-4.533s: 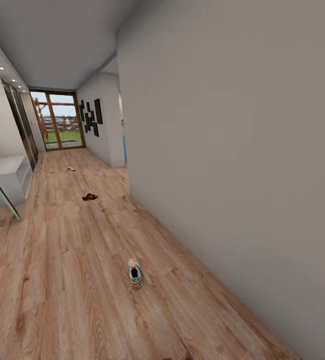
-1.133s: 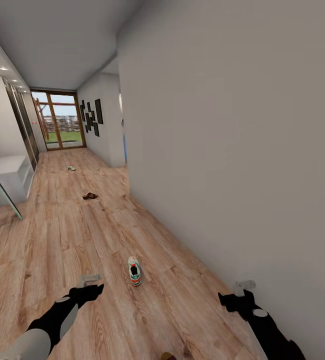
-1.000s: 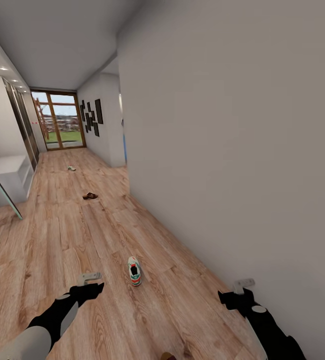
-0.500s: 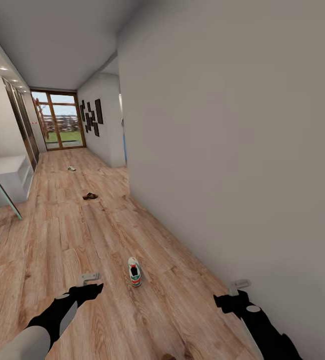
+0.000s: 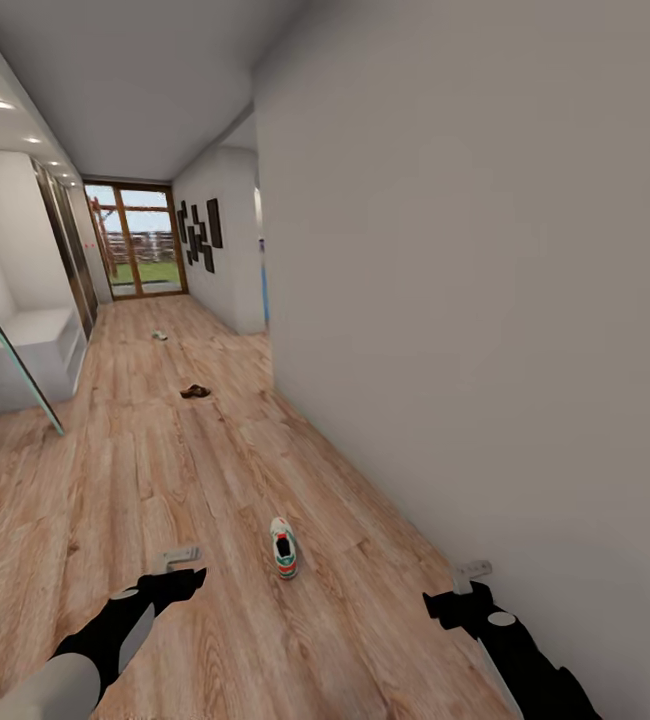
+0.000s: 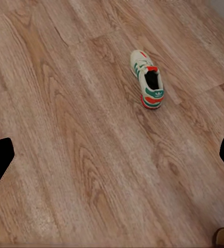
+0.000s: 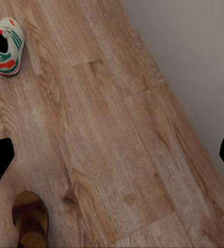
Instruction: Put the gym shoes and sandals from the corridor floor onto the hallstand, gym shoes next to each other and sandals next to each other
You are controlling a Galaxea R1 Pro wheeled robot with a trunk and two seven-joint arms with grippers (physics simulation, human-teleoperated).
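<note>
A gym shoe [image 5: 284, 548] sits on the wood floor [image 5: 165, 470] in the lower middle of the head picture, heel toward the camera. It is white with green stripes and an orange-red heel. It lies alone, between the two arms and a bit ahead of them. The left pincer [image 5: 180, 565] is at the lower left, near the shoe but not touching it. The right pincer [image 5: 470, 585] is at the lower right, close to the grey wall [image 5: 485, 300]. Both pincers hold nothing, and their fingers stand wide apart in the wrist pictures.

A brown sandal [image 5: 195, 391] lies farther up the floor, in the middle left. Past it is a small pale thing [image 5: 159, 336], too small to tell. Another sandal [image 7: 30, 217] shows in the right wrist picture, well apart from the gym shoe [image 7: 6, 46]. The pale rack [image 5: 35, 350] is at the left edge
</note>
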